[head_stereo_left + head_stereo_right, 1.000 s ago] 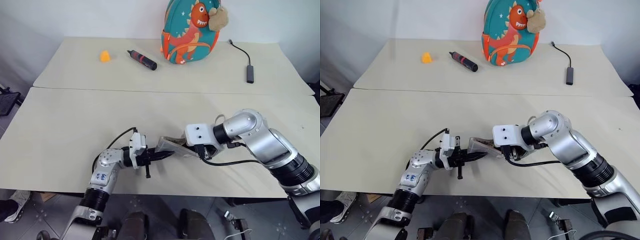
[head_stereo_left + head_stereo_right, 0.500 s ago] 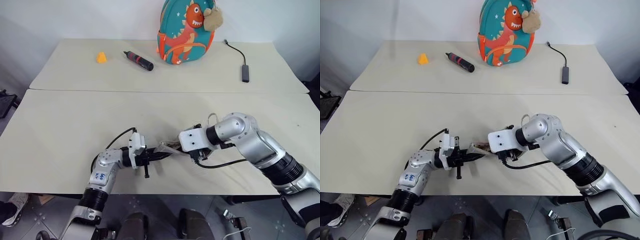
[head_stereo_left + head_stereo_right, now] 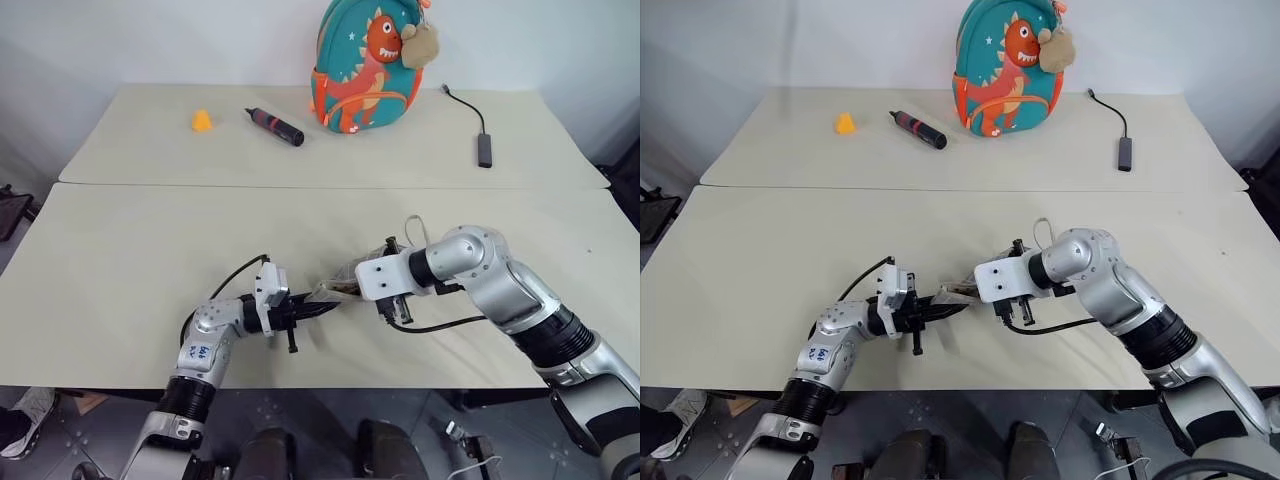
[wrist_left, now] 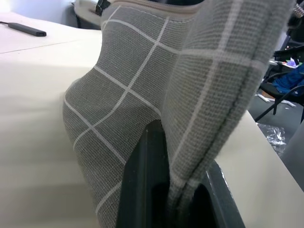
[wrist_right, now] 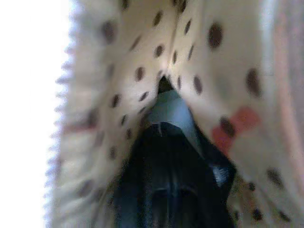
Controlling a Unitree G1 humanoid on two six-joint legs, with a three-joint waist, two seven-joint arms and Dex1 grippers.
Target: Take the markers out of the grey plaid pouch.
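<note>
Starting at your left, a small orange cone-shaped piece (image 3: pixel 203 120) sits on the far table (image 3: pixel 150 140), and just to its right lies a black marker with a red band (image 3: pixel 276 126), well apart from the work. On the near table (image 3: pixel 120 260), close to the front edge, your left arm reaches in with the forearm lying low and the wrist bent so that the left gripper (image 3: pixel 322 309) points level toward the right. Its jaws are clenched on the edge of the grey plaid pouch (image 3: pixel 338 288); in the left wrist view the two black fingers (image 4: pixel 142 180) pinch a fold of the grey grid fabric (image 4: pixel 142 95), which rises above them. The pouch hangs between your two grippers, lifted off the table top, near the front middle of the near table. To its right, your right arm comes in with the elbow out, the wrist turned inward and the right gripper (image 3: pixel 372 285) angled down and leftward into the pouch's mouth. The right wrist view shows tan dotted lining (image 5: pixel 142 57) all around its dark fingers (image 5: pixel 166 180), which are closed; you cannot tell what, if anything, they hold. Farther back stands the teal dinosaur backpack (image 3: pixel 365 60), and right of it lies a black cable with an adapter (image 3: pixel 484 148).
</note>
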